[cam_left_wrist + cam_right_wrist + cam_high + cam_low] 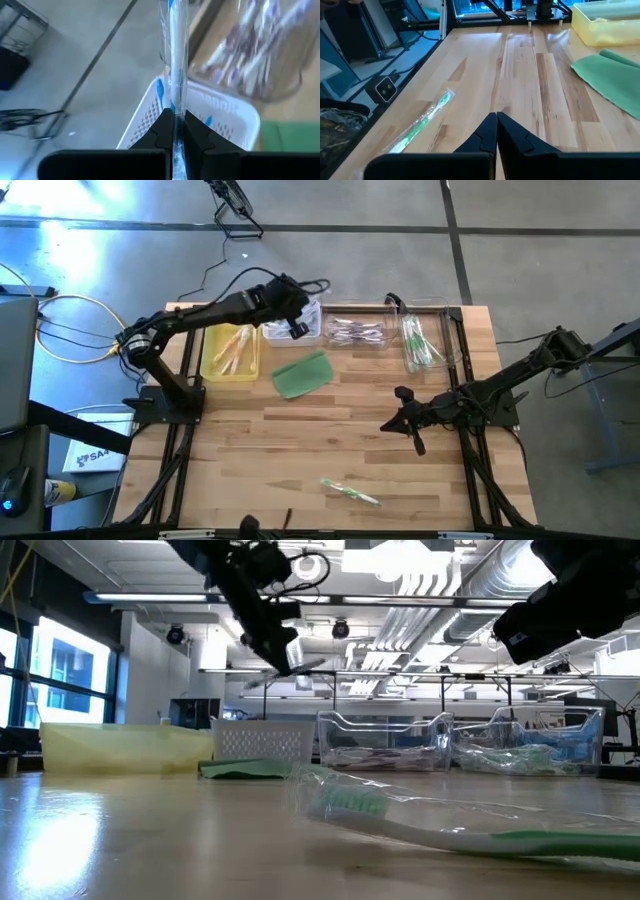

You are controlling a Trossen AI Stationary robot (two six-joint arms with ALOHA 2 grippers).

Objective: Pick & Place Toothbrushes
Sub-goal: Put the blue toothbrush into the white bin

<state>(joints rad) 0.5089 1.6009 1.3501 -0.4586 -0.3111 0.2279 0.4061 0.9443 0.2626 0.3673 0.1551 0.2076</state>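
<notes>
Lab: exposed ceiling ducts (470, 585)

The worktop (330, 440) is pale striped wood. A yellow bin (231, 352) holds orange-pink toothbrushes (233, 346); beside it are a white perforated basket (200, 112) and a flat green pad (302, 374). A blue-and-white wrapped toothbrush (176, 50) sits in the dark left pincer (176, 131); a green one (350, 491) lies alone.

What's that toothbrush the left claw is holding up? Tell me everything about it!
The toothbrush is slim and whitish with blue bits, sealed in a clear shiny wrapper. It looks like plastic. The left claw is shut on it, pinching its lower part, and the rest sticks straight out past the fingertips. It hangs in the air above the white basket with little holes, at the table's far edge. Only the claw touches it.
</notes>
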